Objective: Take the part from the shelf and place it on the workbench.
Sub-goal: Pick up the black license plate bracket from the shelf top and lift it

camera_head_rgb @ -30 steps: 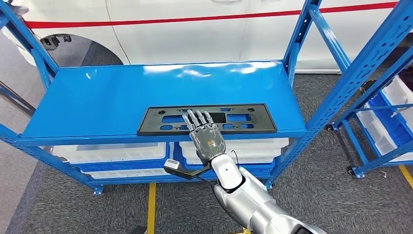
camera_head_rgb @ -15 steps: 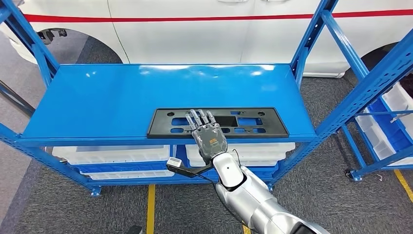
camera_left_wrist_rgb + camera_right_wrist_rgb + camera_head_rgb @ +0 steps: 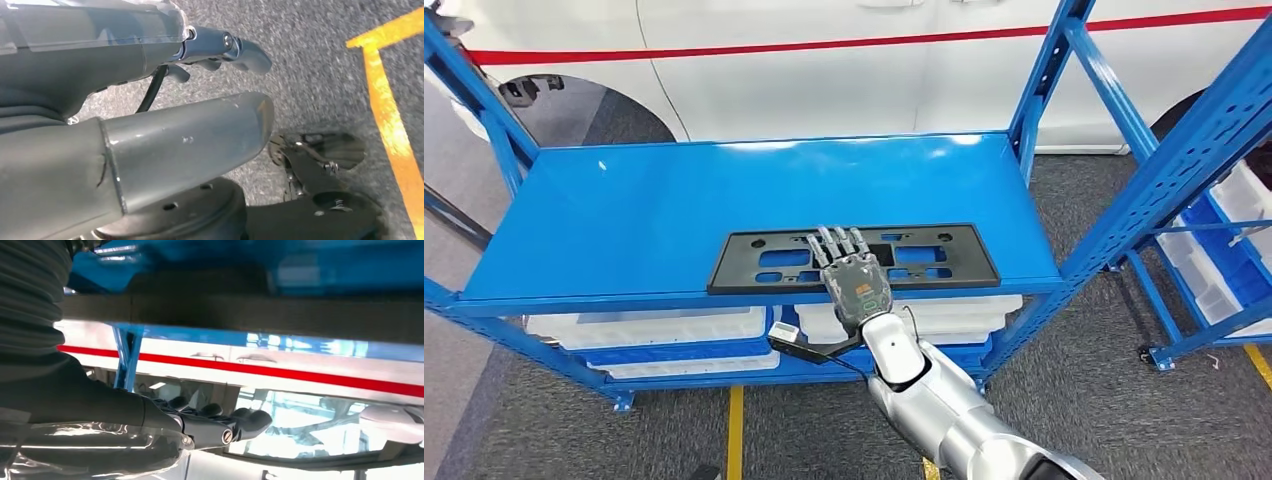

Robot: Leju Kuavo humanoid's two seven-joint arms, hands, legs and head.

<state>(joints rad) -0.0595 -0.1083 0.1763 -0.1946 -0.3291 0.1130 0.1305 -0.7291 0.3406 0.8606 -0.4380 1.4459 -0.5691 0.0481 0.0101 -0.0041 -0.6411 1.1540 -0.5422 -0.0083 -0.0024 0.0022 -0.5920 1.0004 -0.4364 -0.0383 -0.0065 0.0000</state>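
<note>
The part is a long flat black plate point(image 3: 944, 258) with several cut-outs, lying along the front edge of the blue shelf board point(image 3: 674, 210). My right hand point(image 3: 848, 272) reaches in from below with its fingers point(image 3: 832, 243) stretched flat over the plate's middle, holding nothing. In the right wrist view the plate point(image 3: 260, 310) is a dark blurred band, and the fingers point(image 3: 245, 420) of my right hand point(image 3: 200, 427) lie straight, apart from it. My left hand point(image 3: 200, 95) hangs beside my body over the carpet, thumb and fingers apart, nothing in it.
Blue uprights point(image 3: 1044, 90) frame the shelf, and white bins point(image 3: 654, 325) sit on the level below. A second blue rack with bins point(image 3: 1224, 240) stands at the right. A white vehicle with a red stripe point(image 3: 824, 45) is behind. Yellow floor tape point(image 3: 734, 430) runs on the grey carpet.
The whole view has swayed slightly, so the camera has moved. My right hand stays spread over the middle of the black plate, and the plate has not shifted on the shelf.
</note>
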